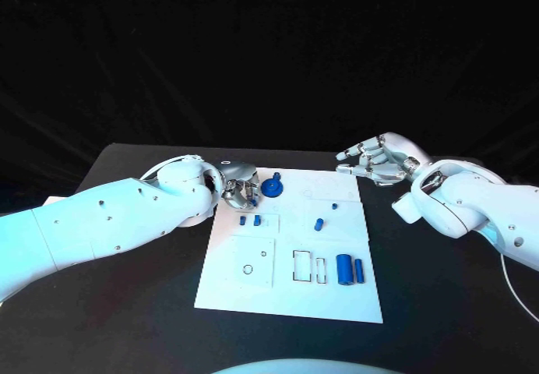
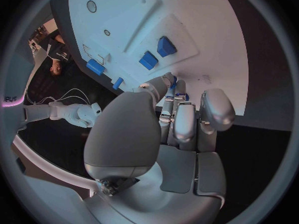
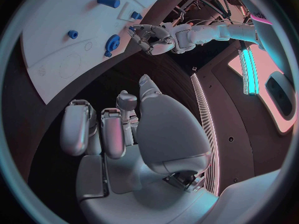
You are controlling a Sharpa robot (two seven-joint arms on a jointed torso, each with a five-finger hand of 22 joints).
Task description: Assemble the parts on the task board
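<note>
Task board [image 1: 337, 300] lies on the table; left robot hand [image 1: 241, 192] perhaps touches a blue gear [image 1: 273, 186], its grip unclear; right robot hand [image 1: 376, 160] hovers loosely curled, empty.

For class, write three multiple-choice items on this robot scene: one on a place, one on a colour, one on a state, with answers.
1. Where is the left hand?
A. over the task board's far left corner, by the blue gear
B. off the table
C. at the board's near edge

2. The two cylinders lying near the board's near right are
A. red
B. blue
C. green

3. The right hand is
A. holding a part
B. pressing the board
C. empty, fingers apart

Answers: 1 A, head view shows it there; 2 B, both blue; 3 C, nothing held, beyond the board.
</note>
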